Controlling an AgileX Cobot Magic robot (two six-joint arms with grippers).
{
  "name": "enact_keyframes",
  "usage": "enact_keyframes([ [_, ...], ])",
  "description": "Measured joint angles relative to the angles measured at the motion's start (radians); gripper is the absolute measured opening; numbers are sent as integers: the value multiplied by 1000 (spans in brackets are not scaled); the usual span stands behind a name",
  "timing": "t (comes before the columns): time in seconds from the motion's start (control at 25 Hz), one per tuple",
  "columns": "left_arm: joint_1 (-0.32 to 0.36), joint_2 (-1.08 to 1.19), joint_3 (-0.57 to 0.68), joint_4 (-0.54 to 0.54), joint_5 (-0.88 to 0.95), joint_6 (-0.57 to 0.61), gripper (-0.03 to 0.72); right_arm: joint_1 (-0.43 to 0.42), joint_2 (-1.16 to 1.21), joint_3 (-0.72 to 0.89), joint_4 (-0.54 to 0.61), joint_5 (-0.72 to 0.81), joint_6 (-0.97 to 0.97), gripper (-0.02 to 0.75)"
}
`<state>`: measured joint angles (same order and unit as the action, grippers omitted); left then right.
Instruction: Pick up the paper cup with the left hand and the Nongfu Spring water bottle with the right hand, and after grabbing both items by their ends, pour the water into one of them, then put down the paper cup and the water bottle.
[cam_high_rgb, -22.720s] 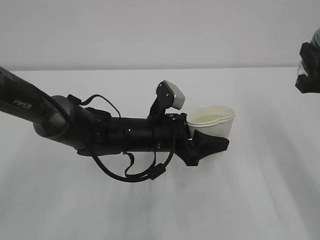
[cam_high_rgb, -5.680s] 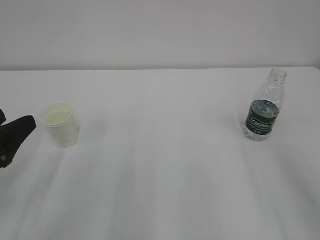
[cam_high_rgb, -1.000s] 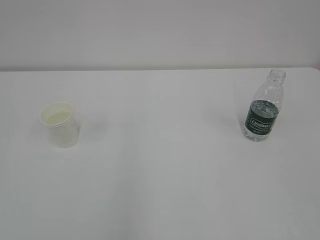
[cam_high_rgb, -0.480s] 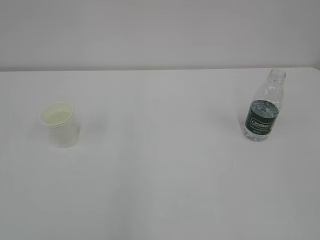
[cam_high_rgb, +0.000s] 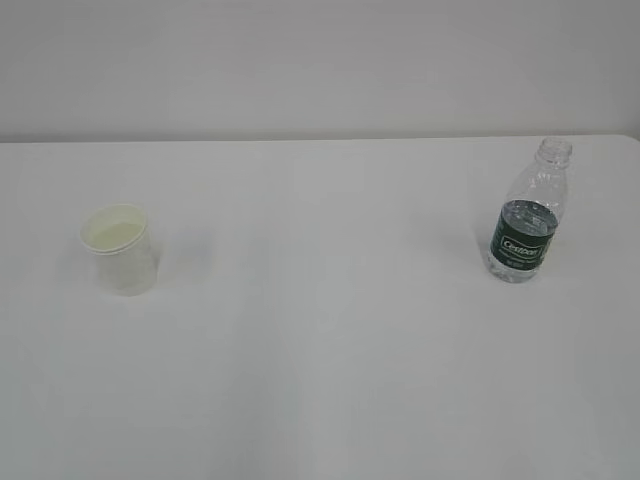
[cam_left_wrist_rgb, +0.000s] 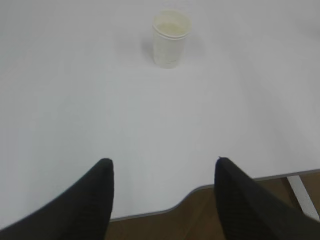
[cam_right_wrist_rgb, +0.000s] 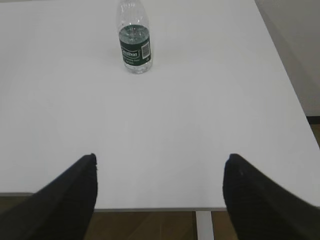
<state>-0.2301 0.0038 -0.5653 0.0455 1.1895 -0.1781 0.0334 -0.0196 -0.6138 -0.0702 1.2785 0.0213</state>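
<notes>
Small white paper cup (cam_high_rgb: 120, 249) with rolled rim and pale cream inside: upright on the white table (cam_high_rgb: 320, 350), toward the left in the exterior view, touched by nothing. Small clear ribbed plastic bottle (cam_high_rgb: 527, 214) with dark green label and white lettering, uncapped: upright toward the right of the same table, near its far right corner, well apart from the cup. Taller than the cup; a little water visible at label height.

Neither arm visible in the exterior view. From the left wrist: left hand (cam_left_wrist_rgb: 162, 200), black, two fingers (cam_left_wrist_rgb: 85, 200) spread wide with nothing between them — hovering over the table's near edge, cup (cam_left_wrist_rgb: 171, 38) far ahead and slightly right of centre, table (cam_left_wrist_rgb: 150, 125) bare in between. From the right wrist: right hand (cam_right_wrist_rgb: 160, 197), black fingers (cam_right_wrist_rgb: 65, 197) likewise spread apart and empty, poised at the near table edge — bottle (cam_right_wrist_rgb: 134, 42) far ahead and somewhat left of centre, label barcode facing the camera. Brown floor and a pale table leg (cam_left_wrist_rgb: 302, 195) visible below the edge.
</notes>
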Motion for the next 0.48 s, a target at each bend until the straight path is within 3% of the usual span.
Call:
enact_keyframes([
  [0.48,0,0,16,11,-52,0,452,0,0,78,-4,-24,-2,587],
])
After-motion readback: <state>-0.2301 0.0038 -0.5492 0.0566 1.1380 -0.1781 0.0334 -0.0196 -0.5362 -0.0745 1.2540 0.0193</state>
